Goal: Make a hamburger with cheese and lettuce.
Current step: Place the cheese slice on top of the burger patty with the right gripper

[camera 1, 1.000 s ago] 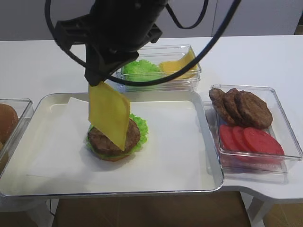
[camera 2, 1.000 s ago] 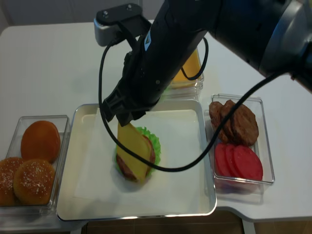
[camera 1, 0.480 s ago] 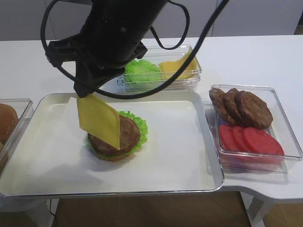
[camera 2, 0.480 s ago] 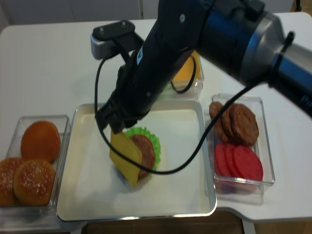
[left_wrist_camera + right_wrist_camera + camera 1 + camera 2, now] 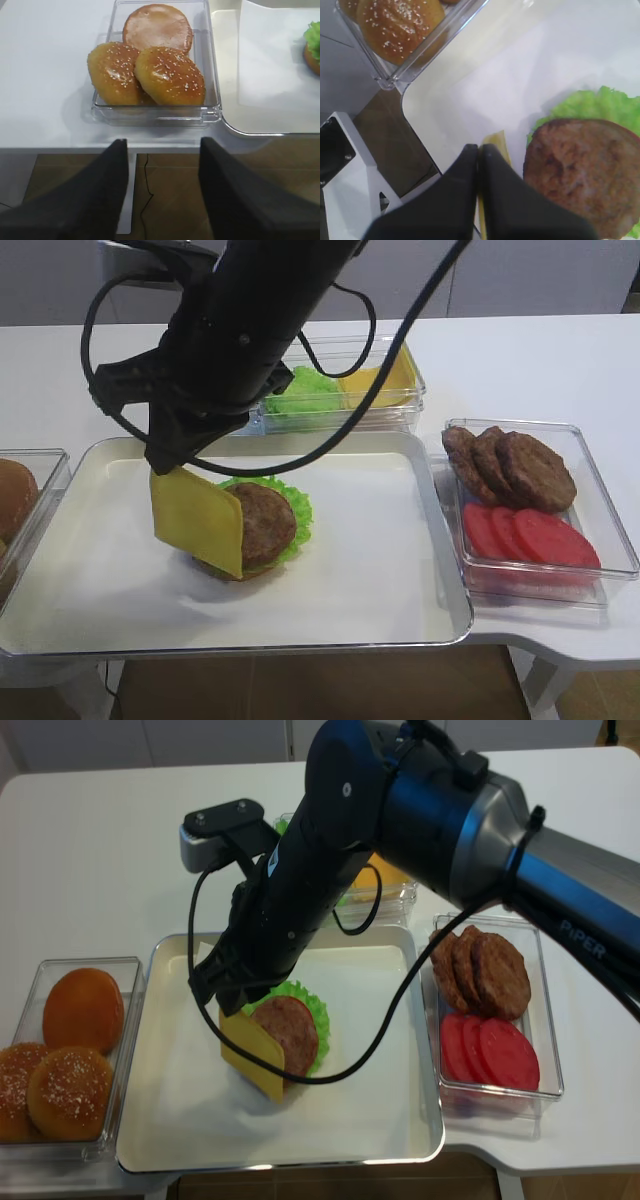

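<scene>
Right wrist view, right tool (image 5: 479,150) clamped on cheese (image 5: 197,519), beside hamburger (image 5: 262,527)

I see plain yellow cheese (image 5: 196,519), a dark brown grilled patty on the hamburger (image 5: 262,525), bright green lettuce (image 5: 297,512), and red tomato slices (image 5: 530,537).

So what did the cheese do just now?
The right claw, shut on the cheese, carried it down and to the left, so it now hangs beside the hamburger instead of across the patty. The hamburger, tray and food boxes stayed put.
</scene>
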{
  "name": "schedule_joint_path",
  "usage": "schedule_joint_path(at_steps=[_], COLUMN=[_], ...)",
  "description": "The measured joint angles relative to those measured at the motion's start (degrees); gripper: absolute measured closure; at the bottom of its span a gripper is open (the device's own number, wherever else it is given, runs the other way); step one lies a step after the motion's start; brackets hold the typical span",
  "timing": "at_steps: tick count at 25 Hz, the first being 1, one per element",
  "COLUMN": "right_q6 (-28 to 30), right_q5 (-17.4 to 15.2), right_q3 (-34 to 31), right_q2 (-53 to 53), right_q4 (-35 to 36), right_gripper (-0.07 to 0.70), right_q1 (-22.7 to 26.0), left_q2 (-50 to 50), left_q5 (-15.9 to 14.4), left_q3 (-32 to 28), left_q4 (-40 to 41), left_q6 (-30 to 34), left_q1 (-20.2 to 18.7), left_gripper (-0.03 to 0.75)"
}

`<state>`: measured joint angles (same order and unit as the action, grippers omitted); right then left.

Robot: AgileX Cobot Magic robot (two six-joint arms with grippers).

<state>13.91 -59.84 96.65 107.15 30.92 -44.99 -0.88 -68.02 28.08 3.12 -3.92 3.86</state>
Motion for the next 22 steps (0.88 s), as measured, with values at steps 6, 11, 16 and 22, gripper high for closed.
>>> schedule_joint_path(at_steps=[6, 11, 16, 22], right_q6=[0.75, 0.88, 1.13, 1.13], right_q5=[0.50, 0.61, 1.14, 2.06], right_q3=[0.00, 0.00, 0.00, 0.00], right_q2=[0.55, 1.24, 1.32, 1.32], right_q4=[-0.24, -4.17, -7.79, -10.27], right_gripper=[0.622, 0.622, 0.622, 0.622], right_q1=[0.00, 0.00, 0.00, 0.00], left_q2=[0.00, 0.00, 0.00, 0.00], left_q5=[0.00, 0.00, 0.00, 0.00], left_q3=[0.00, 0.00, 0.00, 0.00], left_q4=[0.00, 0.00, 0.00, 0.00], left_q6=[0.00, 0.00, 0.00, 0.00], left_q1=[0.00, 0.00, 0.00, 0.00], left_gripper=[0.371, 0.371, 0.371, 0.371])
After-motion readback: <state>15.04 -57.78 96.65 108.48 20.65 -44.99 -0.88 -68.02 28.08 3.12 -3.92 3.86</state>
